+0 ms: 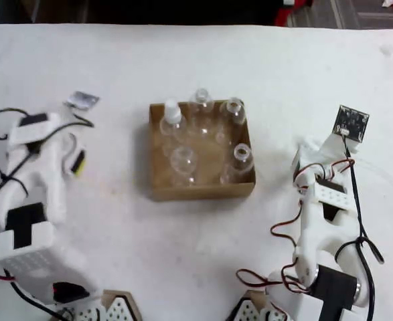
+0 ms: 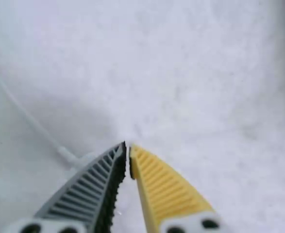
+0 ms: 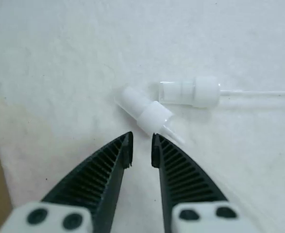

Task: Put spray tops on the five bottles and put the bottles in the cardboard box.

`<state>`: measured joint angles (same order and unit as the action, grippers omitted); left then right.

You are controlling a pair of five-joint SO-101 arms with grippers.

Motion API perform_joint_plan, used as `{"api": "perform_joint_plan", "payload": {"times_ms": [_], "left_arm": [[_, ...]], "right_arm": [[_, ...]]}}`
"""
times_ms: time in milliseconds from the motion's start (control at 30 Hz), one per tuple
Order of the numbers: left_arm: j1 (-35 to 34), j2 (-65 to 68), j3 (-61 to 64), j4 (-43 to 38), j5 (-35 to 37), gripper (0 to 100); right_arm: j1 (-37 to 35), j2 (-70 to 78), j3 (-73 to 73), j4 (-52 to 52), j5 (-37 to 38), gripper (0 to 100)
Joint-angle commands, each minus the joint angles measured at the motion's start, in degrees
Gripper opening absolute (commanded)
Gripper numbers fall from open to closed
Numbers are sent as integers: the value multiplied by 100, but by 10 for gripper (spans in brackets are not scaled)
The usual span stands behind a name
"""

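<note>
Five bottles in the box, one capped; two spray tops lie loose at the right gripper's tips.

On the white table (image 1: 203, 60), the left arm (image 1: 32, 180) sits at 9 o'clock from the cardboard box (image 1: 196, 190) and the right arm (image 1: 320, 214) at about 4 o'clock. All five bottles (image 1: 200, 107) stand upright in the box. The capped bottle (image 1: 171, 119) is in its 10 o'clock corner, and the other four have open necks. The right gripper (image 3: 141, 141) has its black fingers a narrow gap apart, holding nothing. A spray top (image 3: 147, 111) lies on the table just beyond the tips, and a second spray top (image 3: 191, 91) lies just past it, its tube trailing away. The left gripper (image 2: 127, 148) has its grey and yellow fingers closed tip to tip over the bare table, with a thin white tube (image 2: 30, 124) lying beside the grey finger.
</note>
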<state>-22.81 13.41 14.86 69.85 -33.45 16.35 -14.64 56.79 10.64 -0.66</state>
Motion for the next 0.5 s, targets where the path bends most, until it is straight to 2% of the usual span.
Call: {"api": "perform_joint_plan", "payload": {"times_ms": [0, 67, 167, 267, 367, 467], "left_arm": [[-312, -48, -941, 360, -387, 23], [-374, -101, -1160, 527, -378, 23], [-365, -110, -1688, 1459, -290, 23], [-488, -57, -2382, 2013, 651, 23], [-919, -48, -2980, 1802, 1565, 23], [-1270, -48, -3393, 993, 1837, 24]], "right_arm": [[-66, -13, -193, -119, 62, 51], [-66, -13, -193, -119, 62, 51], [-66, -13, -193, -119, 62, 51], [-66, -13, -193, -119, 62, 51], [-66, -13, -185, -119, 62, 51], [-66, -13, -185, -119, 62, 51]]}}
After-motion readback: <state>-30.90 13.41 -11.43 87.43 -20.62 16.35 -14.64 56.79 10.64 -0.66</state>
